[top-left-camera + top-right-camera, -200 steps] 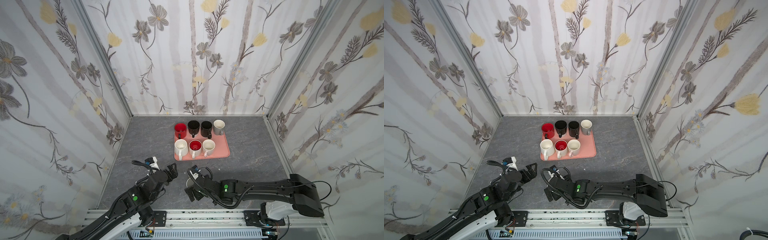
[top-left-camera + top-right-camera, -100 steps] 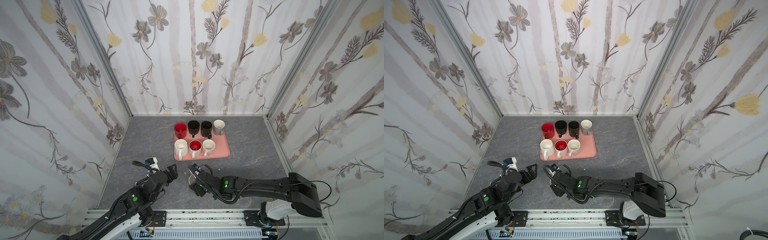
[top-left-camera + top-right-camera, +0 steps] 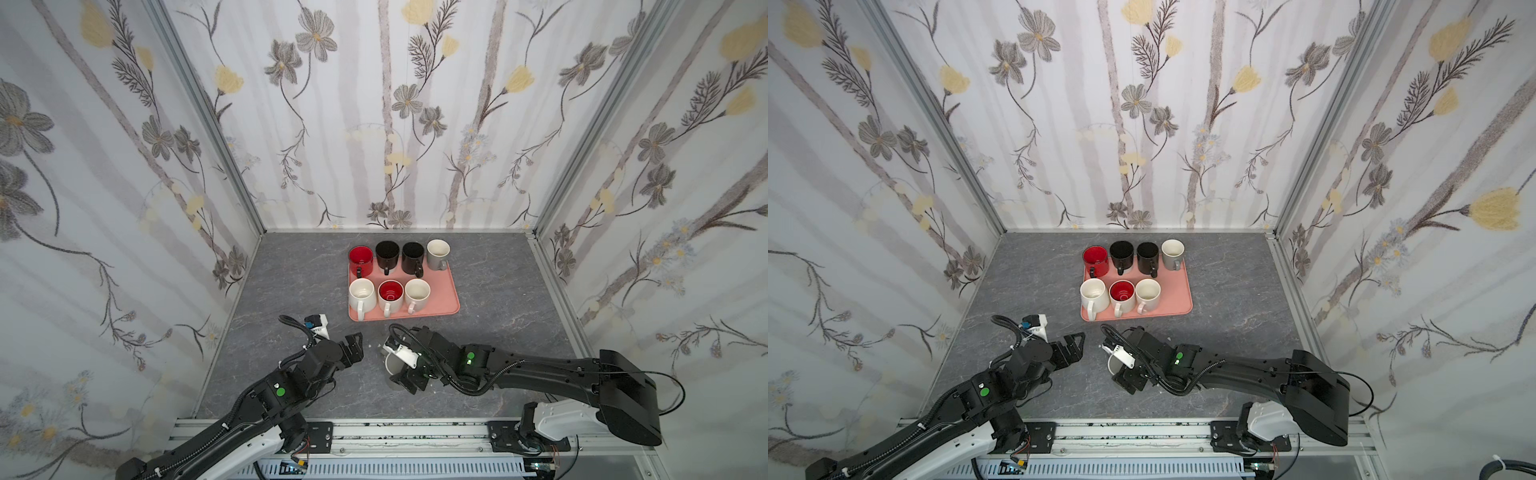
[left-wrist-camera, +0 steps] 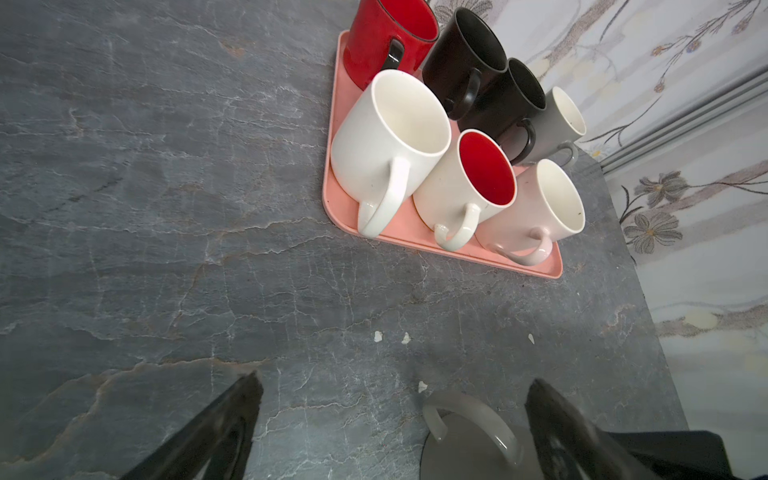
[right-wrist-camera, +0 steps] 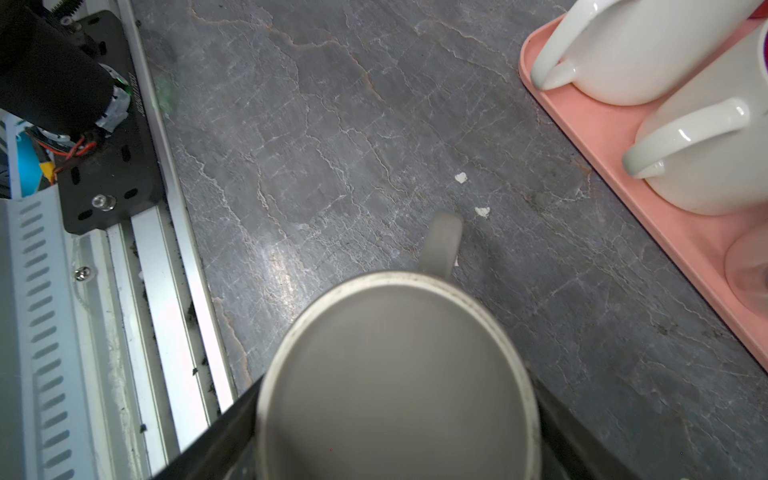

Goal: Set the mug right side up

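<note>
Grey table (image 3: 291,270): left hand (image 4: 395,382) wide open, empty; right hand (image 5: 397,415) straddles grey mug (image 5: 395,353), grip unclear.

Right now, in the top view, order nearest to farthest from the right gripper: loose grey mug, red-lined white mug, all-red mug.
1. Loose grey mug, straddled by the right gripper.
2. Red-lined white mug, tray's front row.
3. All-red mug, tray's back-left corner.

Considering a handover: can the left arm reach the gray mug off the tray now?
Probably reachable, since bare table separates the left gripper from the gray mug, but the right gripper straddles it.
</note>
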Action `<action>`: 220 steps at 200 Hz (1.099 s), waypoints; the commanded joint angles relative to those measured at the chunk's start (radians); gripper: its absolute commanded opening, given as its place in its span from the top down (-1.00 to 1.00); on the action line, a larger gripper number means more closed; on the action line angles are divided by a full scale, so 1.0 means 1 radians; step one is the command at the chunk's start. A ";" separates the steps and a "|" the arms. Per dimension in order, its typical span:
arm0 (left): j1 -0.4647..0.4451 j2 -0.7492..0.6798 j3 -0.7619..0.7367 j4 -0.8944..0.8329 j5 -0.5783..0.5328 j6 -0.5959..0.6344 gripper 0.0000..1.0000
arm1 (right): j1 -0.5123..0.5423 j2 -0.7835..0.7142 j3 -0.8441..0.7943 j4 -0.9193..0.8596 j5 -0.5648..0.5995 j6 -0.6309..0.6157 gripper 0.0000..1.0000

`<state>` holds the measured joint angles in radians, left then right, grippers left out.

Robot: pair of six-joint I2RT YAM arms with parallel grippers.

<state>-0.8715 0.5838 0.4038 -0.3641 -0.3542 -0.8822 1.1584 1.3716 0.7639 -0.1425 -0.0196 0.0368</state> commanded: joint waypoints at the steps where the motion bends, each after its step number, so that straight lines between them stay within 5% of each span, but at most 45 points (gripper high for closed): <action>1: 0.000 0.029 -0.007 0.102 0.043 0.054 -1.00 | 0.001 -0.001 -0.040 -0.004 0.011 -0.006 -0.95; 76: 0.005 0.377 0.032 0.295 0.074 0.139 -1.00 | 0.007 -0.089 -0.154 0.050 0.194 0.164 -1.00; 119: 0.006 0.509 0.066 0.367 0.083 0.158 -1.00 | 0.006 -0.166 -0.211 0.080 0.175 0.212 -1.00; 135: 0.006 0.544 0.081 0.344 0.083 0.159 -0.85 | 0.004 -0.171 -0.216 0.090 0.180 0.217 -1.00; 157: 0.005 0.548 0.066 0.305 0.091 0.149 -0.66 | -0.003 -0.162 -0.212 0.096 0.202 0.223 -1.00; 220: -0.018 0.375 -0.070 0.304 0.205 0.065 -0.58 | -0.058 -0.143 -0.205 0.116 0.241 0.236 -1.00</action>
<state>-0.8780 0.9977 0.3622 -0.0475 -0.2325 -0.7719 1.1206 1.2190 0.5518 -0.0761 0.1665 0.2504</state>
